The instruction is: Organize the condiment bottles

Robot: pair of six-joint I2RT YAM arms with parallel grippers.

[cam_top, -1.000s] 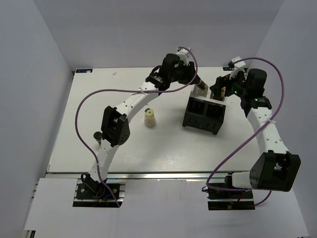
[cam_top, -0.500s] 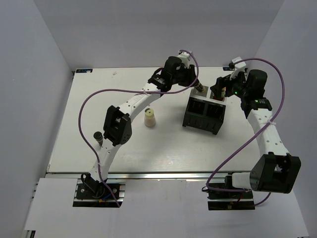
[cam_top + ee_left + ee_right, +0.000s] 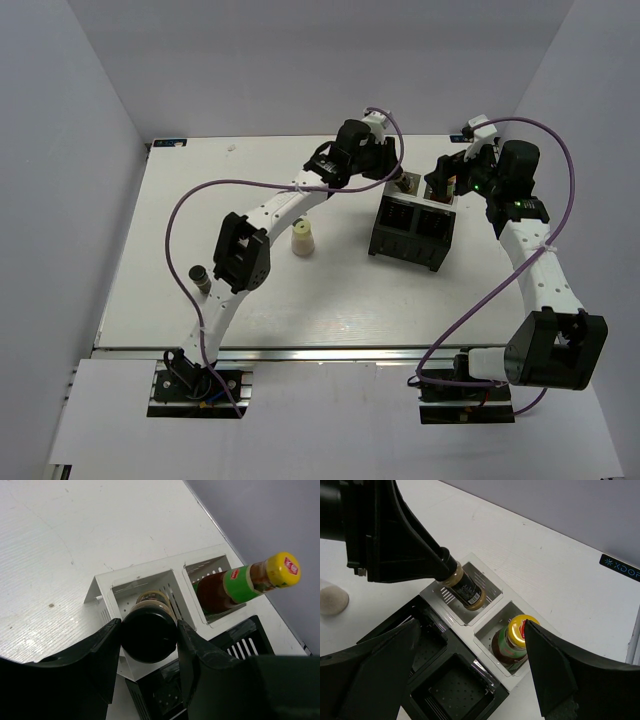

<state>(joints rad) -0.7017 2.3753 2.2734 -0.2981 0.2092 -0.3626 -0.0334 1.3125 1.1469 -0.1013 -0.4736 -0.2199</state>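
My left gripper (image 3: 149,625) is shut on the black lid of a dark jar (image 3: 465,587). The jar hangs tilted, its lower end inside the left white compartment (image 3: 145,576) at the back of the rack (image 3: 410,235). In the right white compartment stands the red sauce bottle (image 3: 512,642) with its green neck and yellow cap. My right gripper (image 3: 470,630) hovers open above that bottle and holds nothing. A cream bottle (image 3: 303,238) stands on the table left of the rack. A second dark jar (image 3: 200,277) stands far left by the left arm's elbow.
The rack's front black compartments (image 3: 455,690) hold nothing. The left arm (image 3: 270,210) arches across the table's middle, and a purple cable (image 3: 175,215) loops over its left side. The rack sits near the table's back right.
My left gripper has carried the dark jar down into the left white compartment. The left elbow moved only a little. The right arm has stayed still.
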